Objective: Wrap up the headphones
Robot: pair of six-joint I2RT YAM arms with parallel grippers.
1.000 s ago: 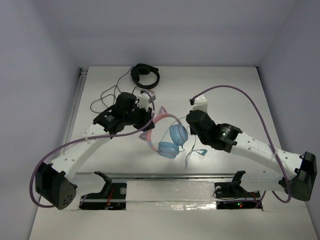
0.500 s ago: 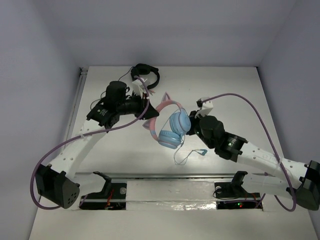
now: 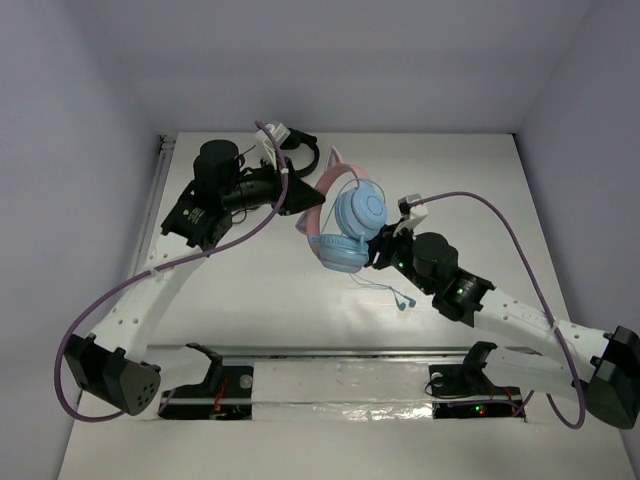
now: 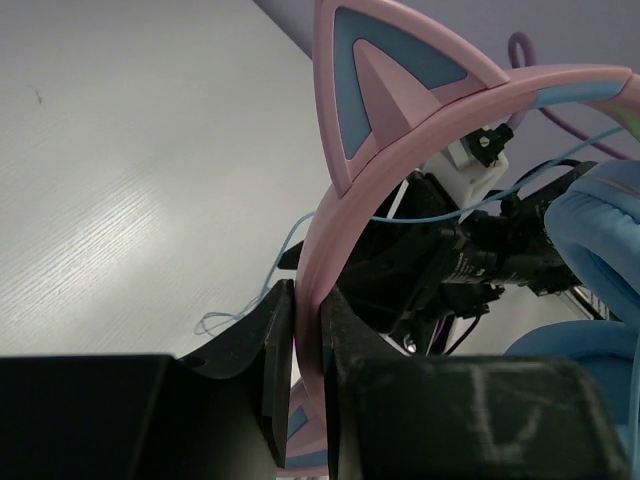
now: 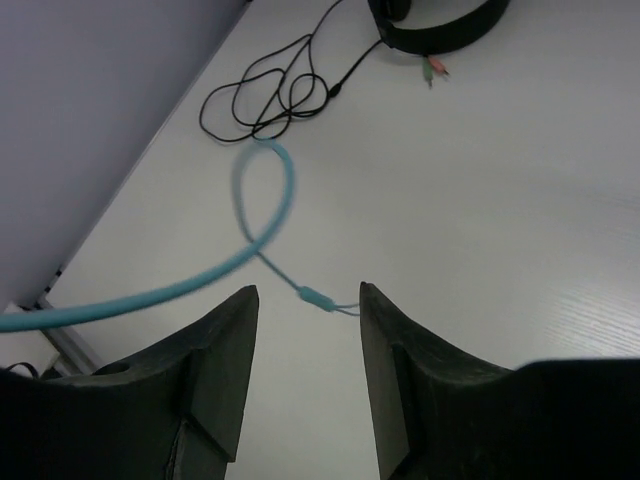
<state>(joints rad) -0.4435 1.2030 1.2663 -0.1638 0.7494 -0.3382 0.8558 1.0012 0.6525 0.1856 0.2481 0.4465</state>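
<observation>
The headphones hang above the table, light blue earcups stacked and the pink cat-eared headband uppermost. My left gripper is shut on that headband, which runs up between its fingers in the left wrist view. The thin pale blue cable dangles from the earcups to the table. My right gripper sits just right of the lower earcup. It is open, and a blurred cable loop passes ahead of its fingertips without being pinched.
Black headphones with a coiled black cable lie at the table's far side, partly behind my left wrist in the top view. A metal rail runs along the near edge by the arm bases.
My left gripper has lifted the headphones up and toward the far side. My right gripper has opened and let go of the cable, which now hangs loose.
</observation>
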